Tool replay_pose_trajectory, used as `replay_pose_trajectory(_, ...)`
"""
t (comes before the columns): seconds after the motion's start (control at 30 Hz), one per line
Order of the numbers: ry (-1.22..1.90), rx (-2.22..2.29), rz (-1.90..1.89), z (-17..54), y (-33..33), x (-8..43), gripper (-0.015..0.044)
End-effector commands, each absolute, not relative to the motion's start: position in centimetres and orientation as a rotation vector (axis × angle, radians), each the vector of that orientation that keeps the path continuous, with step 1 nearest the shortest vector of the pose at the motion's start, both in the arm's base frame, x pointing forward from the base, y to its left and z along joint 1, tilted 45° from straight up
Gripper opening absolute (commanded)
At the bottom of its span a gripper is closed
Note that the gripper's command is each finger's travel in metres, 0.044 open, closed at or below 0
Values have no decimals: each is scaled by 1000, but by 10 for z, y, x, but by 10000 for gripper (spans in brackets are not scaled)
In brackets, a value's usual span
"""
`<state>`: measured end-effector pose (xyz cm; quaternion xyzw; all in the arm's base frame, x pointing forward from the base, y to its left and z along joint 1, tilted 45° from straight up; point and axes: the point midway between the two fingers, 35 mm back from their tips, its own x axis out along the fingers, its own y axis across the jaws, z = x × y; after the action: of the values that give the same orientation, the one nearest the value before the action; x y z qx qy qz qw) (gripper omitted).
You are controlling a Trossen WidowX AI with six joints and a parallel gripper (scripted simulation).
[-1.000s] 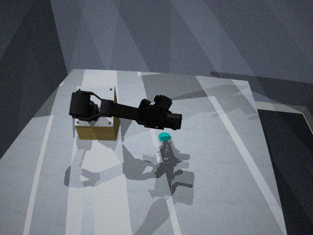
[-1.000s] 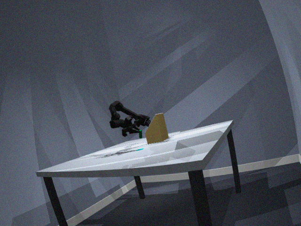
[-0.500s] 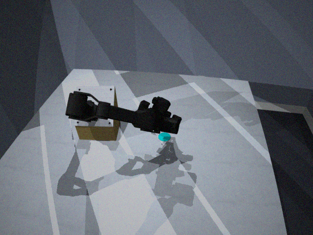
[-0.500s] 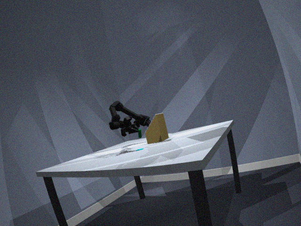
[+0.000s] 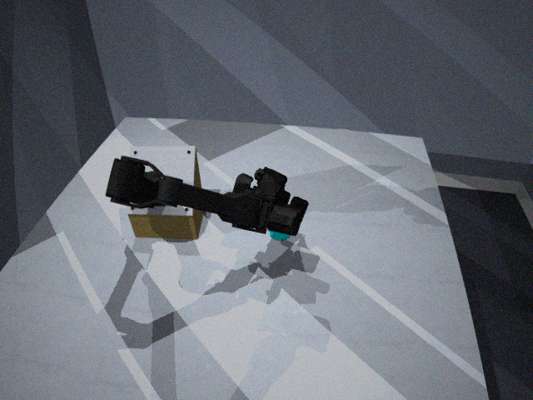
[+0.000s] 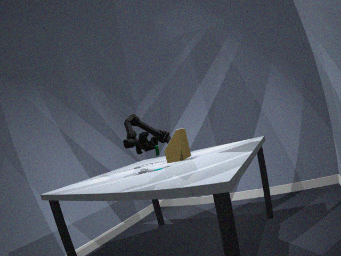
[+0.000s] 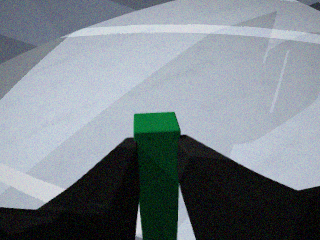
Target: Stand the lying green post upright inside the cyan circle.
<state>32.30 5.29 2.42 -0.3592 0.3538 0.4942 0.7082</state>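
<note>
The green post (image 6: 157,150) (image 7: 158,190) is held by my gripper (image 6: 156,146) (image 7: 156,147). In the wrist view the two dark fingers press on its sides, and its end face sticks out a little past them. In the exterior view the post hangs near upright, slightly tilted, with its lower end above the table. The cyan circle (image 5: 280,236) (image 6: 158,169) lies flat on the table. In the top view the gripper body covers the circle's upper part and hides the post, so their exact alignment cannot be told.
The arm's base stands on a wooden block (image 5: 164,227) (image 6: 178,147) with a pale top plate, beside the circle. The table (image 5: 378,258) (image 6: 192,176) has bands of light and shadow across it. Its far right edge (image 5: 455,258) drops to a dark floor.
</note>
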Motion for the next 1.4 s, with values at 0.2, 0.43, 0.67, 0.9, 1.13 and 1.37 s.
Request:
replay_pose_trajectory(0.2, 695, -792, 1109, 29, 51, 321, 23)
replay_pose_trajectory(0.43, 634, -793, 1112, 33, 50, 321, 23)
replay_pose_trajectory(0.67, 573, -796, 1114, 38, 48, 321, 23)
replay_pose_trajectory(0.9, 510, -800, 1113, 43, 47, 320, 23)
replay_pose_trajectory(1.13, 448, -807, 1111, 48, 45, 319, 23)
replay_pose_trajectory(1.37, 426, -810, 1110, 50, 45, 319, 23)
